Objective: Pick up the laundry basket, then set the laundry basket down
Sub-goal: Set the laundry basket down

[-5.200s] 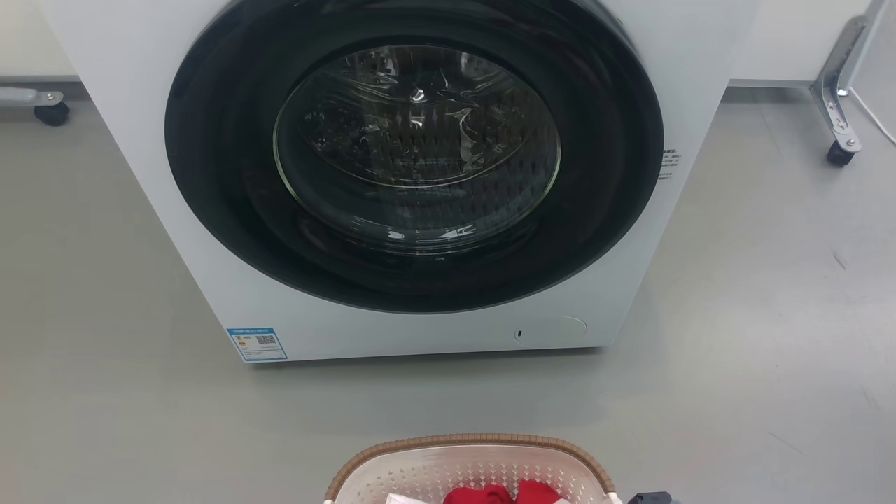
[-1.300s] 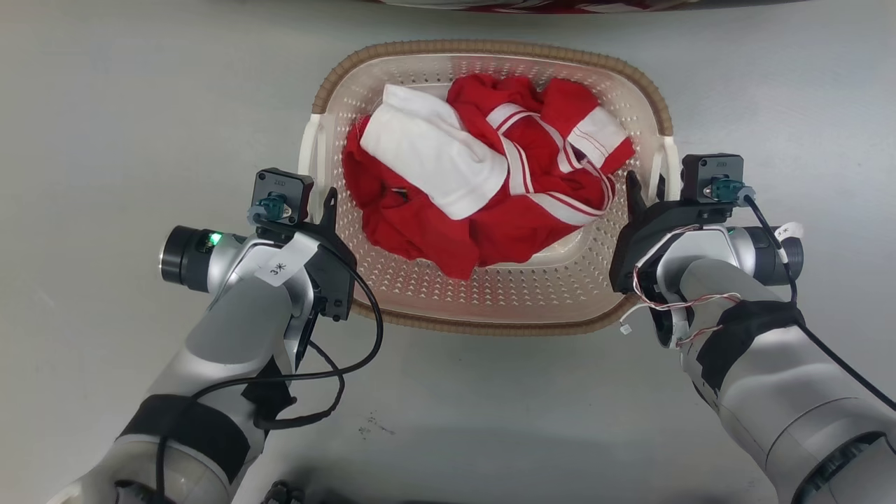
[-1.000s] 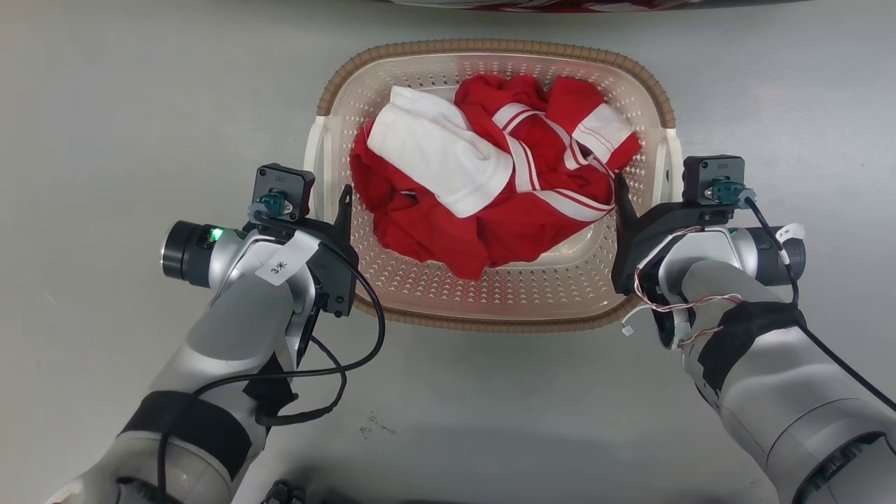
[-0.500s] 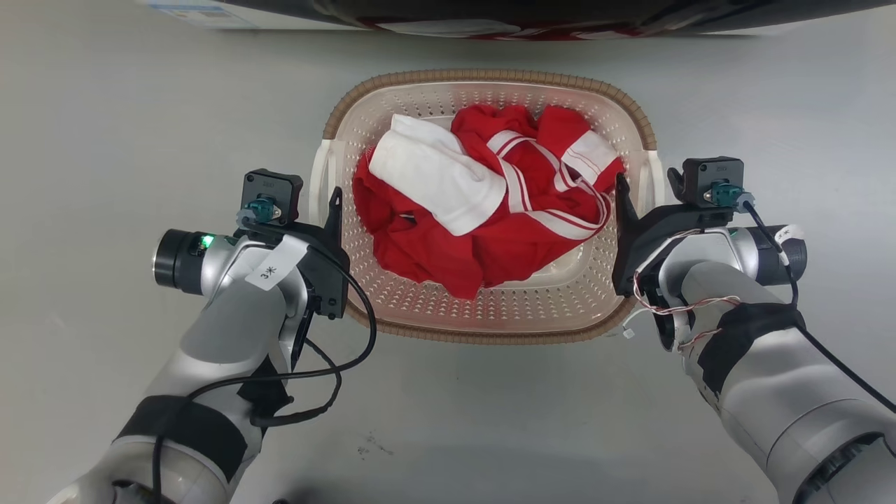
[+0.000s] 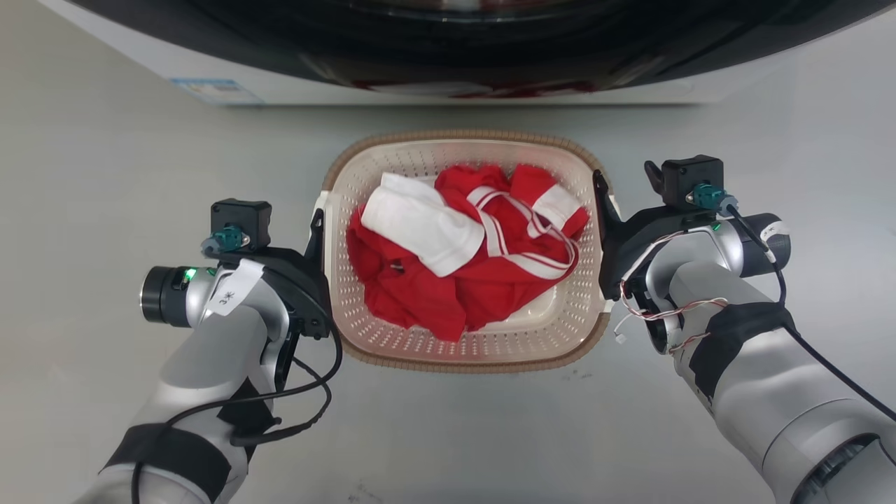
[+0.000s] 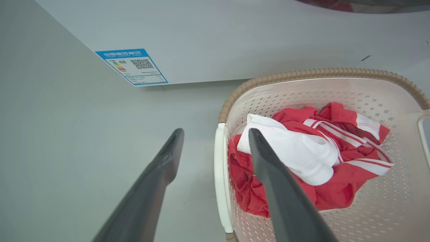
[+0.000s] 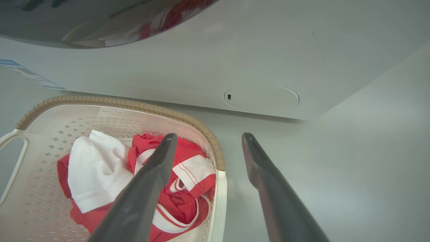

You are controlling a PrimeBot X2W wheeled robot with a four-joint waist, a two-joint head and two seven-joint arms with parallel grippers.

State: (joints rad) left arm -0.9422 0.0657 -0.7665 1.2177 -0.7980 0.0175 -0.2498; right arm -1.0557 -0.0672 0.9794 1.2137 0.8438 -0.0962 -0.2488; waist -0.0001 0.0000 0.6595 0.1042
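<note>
laundry basket [image 5: 455, 134]: on floor [image 5: 105, 175], just before washing machine [image 6: 235, 33] | left gripper [image 6: 215, 134], right gripper [image 7: 209, 136]: fingers apart, empty, each astride a loop handle [image 6: 220, 188] | advice: keep both open, draw them clear of the handles, leave basket standing

We are wearing silver arms [image 5: 763, 392] with black bands [image 5: 735, 336], each carrying a black box [image 5: 240, 217] and teal plug [image 5: 227, 238]. A black cable [image 5: 338, 357] is looping off our left arm [image 5: 210, 350], red-and-white wires [image 5: 665, 313] are trailing along our right, and our dark fingers [image 6: 278, 188] are tapering.
</note>
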